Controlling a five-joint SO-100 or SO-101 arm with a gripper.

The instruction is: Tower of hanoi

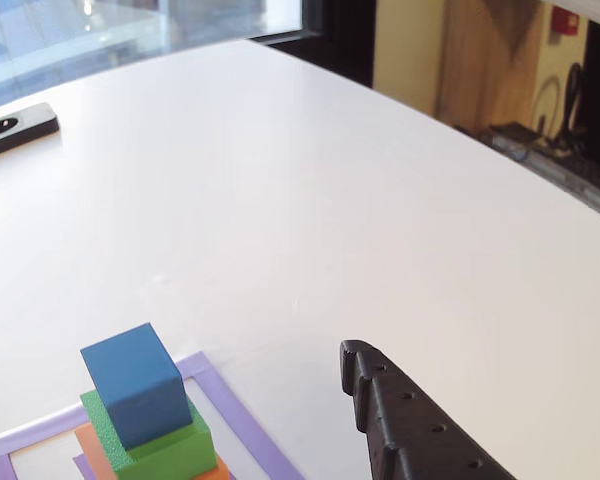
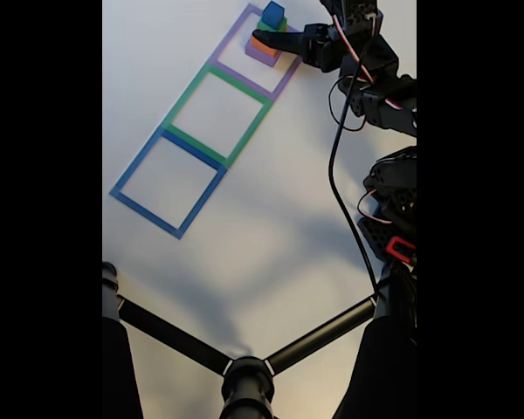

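Observation:
The tower of hanoi (image 2: 265, 37) stands stacked inside the purple taped square (image 2: 236, 39) at the top of the fixed view: a purple block (image 2: 258, 55) at the bottom, then orange (image 2: 261, 43), green (image 2: 265, 26) and the blue cube (image 2: 273, 13) on top. The other view shows the blue cube (image 1: 135, 385) on the green block (image 1: 175, 448), with an orange edge (image 1: 88, 445) below. My gripper's finger reaches in from the right across the stack, in front of the orange and green blocks. One black finger (image 1: 400, 420) shows with bare table on both sides and holds nothing.
Green (image 2: 217, 113) and blue (image 2: 168, 183) taped squares run down-left from the purple one. A grey-and-black device (image 1: 15, 128) lies at the far left of the table. A black stand's legs (image 2: 244, 367) cross the bottom of the fixed view. The arm and its cables (image 2: 375, 87) fill the right.

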